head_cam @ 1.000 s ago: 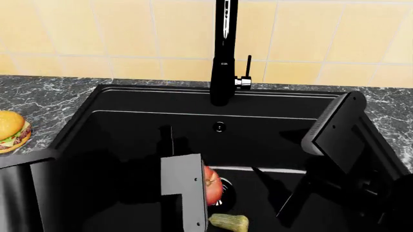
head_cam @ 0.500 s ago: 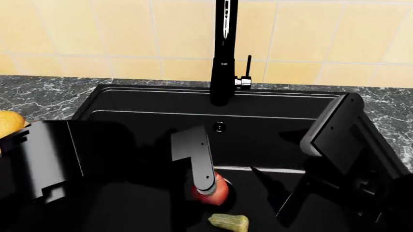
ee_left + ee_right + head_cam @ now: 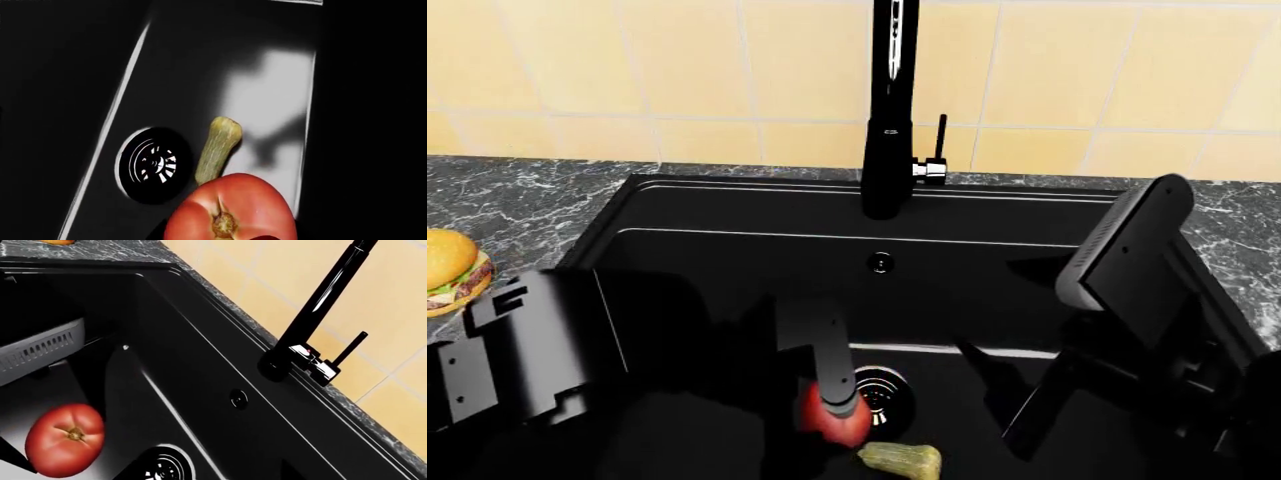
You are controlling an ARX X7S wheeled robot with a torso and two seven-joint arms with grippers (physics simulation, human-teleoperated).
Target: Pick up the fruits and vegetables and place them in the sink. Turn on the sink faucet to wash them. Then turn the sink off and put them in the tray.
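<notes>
The left gripper (image 3: pixel 834 405), fingers closed on the tomato (image 3: pixel 827 418), is lowering it into the sink beside the drain (image 3: pixel 881 392), to be washed later; the right gripper's opening is unclear.

A kitchen, probably a home one: black sink (image 3: pixel 734 215) set in marbled dark countertop (image 3: pixel 521 200), cream tiled wall (image 3: pixel 667 70), tall faucet (image 3: pixel 890 110)
</notes>
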